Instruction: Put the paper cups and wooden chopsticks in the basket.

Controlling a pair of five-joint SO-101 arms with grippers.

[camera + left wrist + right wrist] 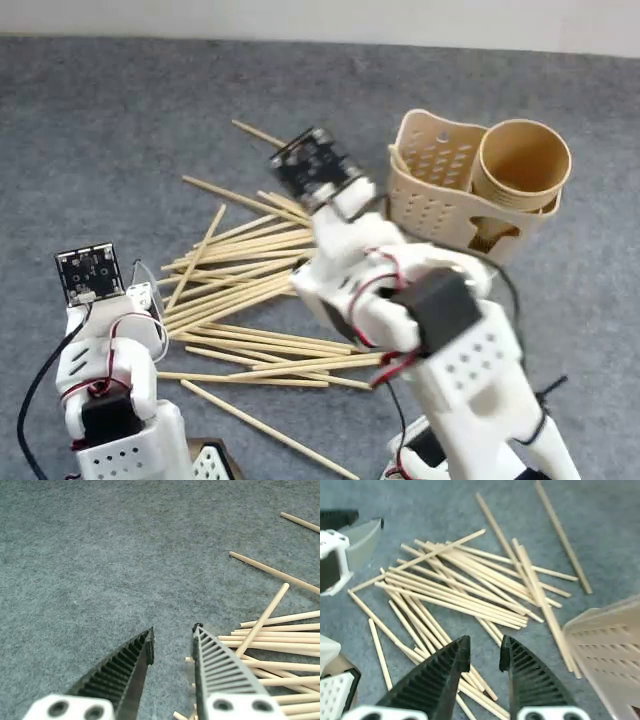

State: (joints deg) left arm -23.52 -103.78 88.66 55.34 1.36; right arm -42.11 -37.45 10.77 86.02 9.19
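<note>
High view, item one: basket (440, 205), perforated beige, stands toward the far right of the table (120, 110), upright. Item two: paper cups (523, 165), nested, upright inside the basket at its end nearer the table's right edge; this part of the task reads as done. Item three: wooden chopsticks (250, 285), a loose, crossed pile in the middle of the table, with strays lying toward the near edge and one toward the far edge; whether any already sits in the basket cannot be told. Item four: right gripper (484, 640), jaws slightly parted and empty, hanging over the basket side of the pile, not touching any stick; its arm (400, 300) reaches across the middle of the table, close to the basket. Item five: left gripper (174, 629), jaws parted and empty, over bare table at the pile's left fringe, with the nearest stick ends just beside one finger. Hazards, as judged: the sticks overlap, so closing on one may drag or flick its neighbours farther out; thin round sticks may roll or slip from ribbed jaws on lifting; a long stick carried crosswise could catch the basket rim and tip it with the cups; the right arm's closeness to the basket invites a knock; both grippers working one pile risk a clash.
</note>
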